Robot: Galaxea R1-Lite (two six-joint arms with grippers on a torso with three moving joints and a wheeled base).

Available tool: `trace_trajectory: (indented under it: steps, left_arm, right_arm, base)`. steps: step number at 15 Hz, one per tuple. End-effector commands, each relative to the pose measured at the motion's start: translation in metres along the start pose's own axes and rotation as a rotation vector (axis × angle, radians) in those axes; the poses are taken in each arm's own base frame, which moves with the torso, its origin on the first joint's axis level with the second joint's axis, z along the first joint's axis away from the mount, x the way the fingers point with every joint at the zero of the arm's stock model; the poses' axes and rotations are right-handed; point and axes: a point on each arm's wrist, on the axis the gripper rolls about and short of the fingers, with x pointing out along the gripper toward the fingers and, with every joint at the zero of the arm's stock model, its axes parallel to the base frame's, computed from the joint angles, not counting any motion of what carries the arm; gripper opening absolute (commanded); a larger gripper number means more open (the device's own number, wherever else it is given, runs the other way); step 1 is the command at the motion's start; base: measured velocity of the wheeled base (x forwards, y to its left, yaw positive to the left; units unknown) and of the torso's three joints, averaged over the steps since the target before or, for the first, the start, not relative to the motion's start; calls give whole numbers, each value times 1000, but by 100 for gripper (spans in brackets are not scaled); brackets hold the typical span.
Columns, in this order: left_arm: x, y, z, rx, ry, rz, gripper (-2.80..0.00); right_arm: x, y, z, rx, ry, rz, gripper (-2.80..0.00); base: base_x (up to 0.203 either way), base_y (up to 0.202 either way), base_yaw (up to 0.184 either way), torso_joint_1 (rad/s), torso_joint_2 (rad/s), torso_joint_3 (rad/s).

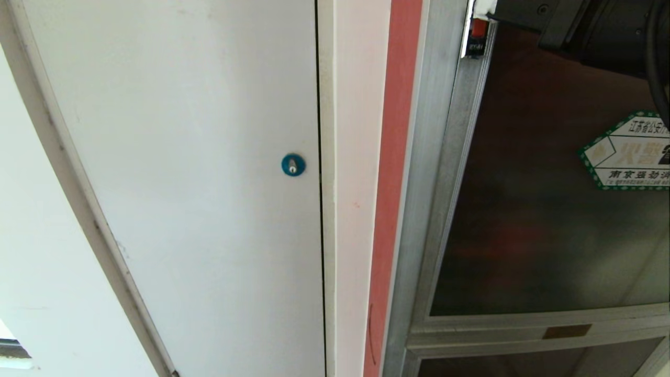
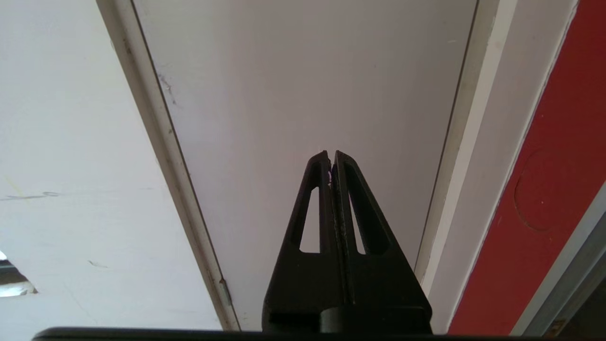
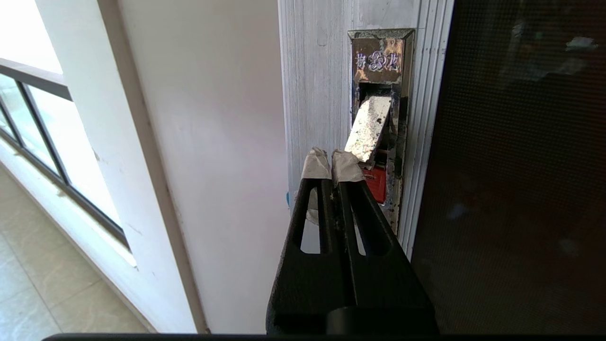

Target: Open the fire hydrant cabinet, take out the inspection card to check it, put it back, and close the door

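The fire hydrant cabinet's silver frame (image 1: 419,209) stands right of a red strip. Its door (image 1: 544,209) is dark tinted glass and carries a green-bordered hexagonal sticker (image 1: 628,152). A latch plate (image 3: 378,118) sits in the door's frame, with a worn metal lever (image 3: 369,128) tilted outward and a red part (image 3: 377,182) below it. My right gripper (image 3: 331,163) is shut, holding nothing, its taped tips right at the lever's lower end. In the head view only the right arm's dark body (image 1: 591,26) shows, at the top right. My left gripper (image 2: 330,156) is shut and parked before a white door. The inspection card is out of view.
A plain white door (image 1: 199,157) with a blue round lock (image 1: 293,164) stands left of the cabinet. A lower dark glass panel (image 1: 523,364) sits under the cabinet door. A window (image 3: 28,123) and tiled floor (image 3: 47,284) show in the right wrist view.
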Motion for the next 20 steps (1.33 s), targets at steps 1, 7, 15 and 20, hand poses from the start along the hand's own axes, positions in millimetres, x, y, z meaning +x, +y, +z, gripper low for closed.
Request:
trace_trajectory:
  steps: [1,7,15,20]
  left_arm:
    - [1,0,-6,-1,22,-1,-280]
    - [1,0,-6,-1,21,-1,-280]
    - [1,0,-6,-1,21,-1,-280]
    - [1,0,-6,-1,22,-1,-280]
  right_arm:
    - [3,-2,-3,2,7,-9,-280]
    - [3,-6,1,-7,-28,-21,-280]
    - [6,-11,-3,-8,-16,-39,-280]
    - [12,-13,-8,-6,2,-38,-280]
  base:
    - [0,0,0,0,0,0]
    - [0,0,0,0,0,0]
    - [0,0,0,0,0,0]
    - [0,0,0,0,0,0]
